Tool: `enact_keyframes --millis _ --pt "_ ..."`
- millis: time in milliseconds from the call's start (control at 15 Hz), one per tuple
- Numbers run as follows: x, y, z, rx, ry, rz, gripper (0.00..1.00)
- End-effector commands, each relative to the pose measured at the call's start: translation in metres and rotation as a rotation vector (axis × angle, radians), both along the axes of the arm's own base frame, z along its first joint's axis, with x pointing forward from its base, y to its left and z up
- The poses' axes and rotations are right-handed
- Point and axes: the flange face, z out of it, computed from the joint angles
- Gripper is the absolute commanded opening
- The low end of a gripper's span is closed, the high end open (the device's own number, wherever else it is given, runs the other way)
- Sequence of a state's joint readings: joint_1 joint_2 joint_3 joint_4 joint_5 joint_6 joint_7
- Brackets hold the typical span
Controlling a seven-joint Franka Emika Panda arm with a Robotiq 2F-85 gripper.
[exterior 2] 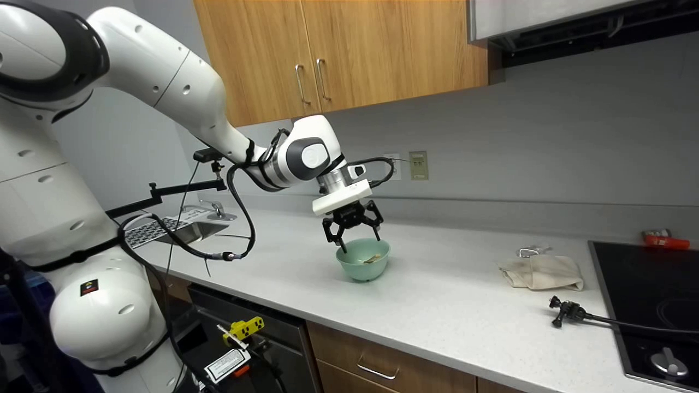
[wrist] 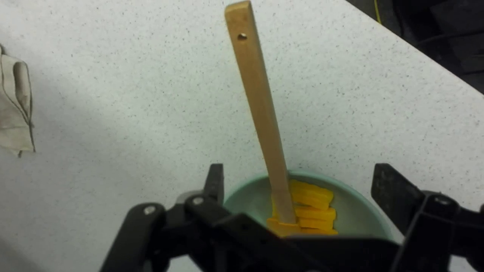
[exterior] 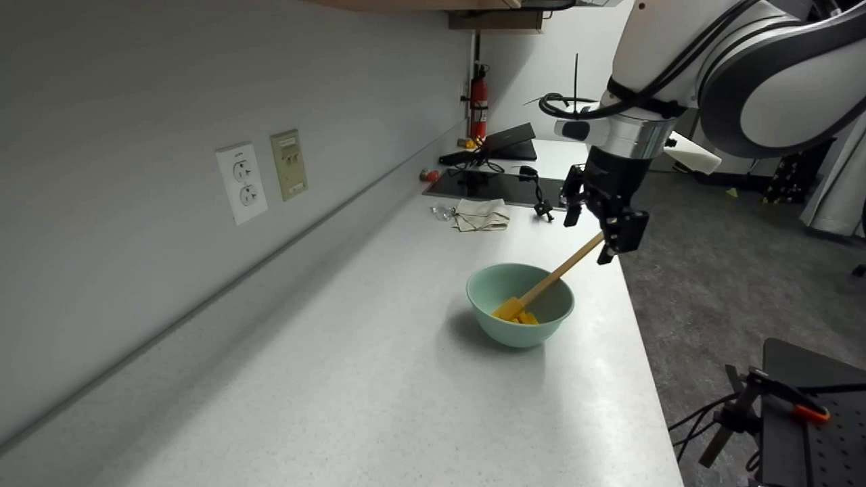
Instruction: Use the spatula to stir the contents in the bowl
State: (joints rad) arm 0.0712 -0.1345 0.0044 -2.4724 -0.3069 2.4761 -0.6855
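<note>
Pincer (exterior 2: 361,244): black, spread wide, fingers (wrist: 395,194) pointing down; in the wrist view the spatula (wrist: 261,102) shows between them, apart from each.

Spatula: wooden, hole close to its end, tilted below the pincer; head down in the bowl (exterior: 514,336), handle (exterior: 561,269) crossing over the rim. Whether it touches there cannot be told. In an exterior view the upper end is lost at a finger.

Bowl: mint-green, upright, below the pincer.

Contents (wrist: 314,211): yellow-orange pieces, below the pincer, in the bowl, just beside the spatula's head.

Counter (exterior: 338,392): pale, speckled, beneath pincer and bowl.

Arm (exterior 2: 180,87): white, above the pincer.

Cloth (exterior 2: 549,273): beige, folded, well apart from the pincer.

Fitting (exterior 2: 570,311): black, small, well apart from the pincer, near the cloth.

Cooktop (exterior 2: 644,273): black, farther from the pincer than the cloth.

Sink (exterior 2: 199,232): well apart from the pincer, opposite side to the cooktop.

Cupboard (exterior 2: 393,49): wooden, higher than the pincer.
</note>
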Motion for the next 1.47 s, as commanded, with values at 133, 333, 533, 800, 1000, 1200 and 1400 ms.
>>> enact_keyframes --millis 133,333,533,800,1000,1200,1400 --pt "0.022 -0.01 -0.003 -0.081 0.024 0.103 1.0" --pt "0.03 -0.017 -0.005 -0.137 0.022 0.133 1.0" --pt "0.034 -0.029 -0.008 -0.205 0.023 0.172 1.0" --pt "0.036 -0.04 -0.007 -0.257 0.037 0.189 1.0" --pt "0.033 -0.039 -0.007 -0.251 0.072 0.183 1.0" --pt "0.029 -0.033 -0.01 -0.257 0.14 0.197 1.0" --pt "0.027 -0.027 -0.01 -0.269 0.186 0.224 0.98"
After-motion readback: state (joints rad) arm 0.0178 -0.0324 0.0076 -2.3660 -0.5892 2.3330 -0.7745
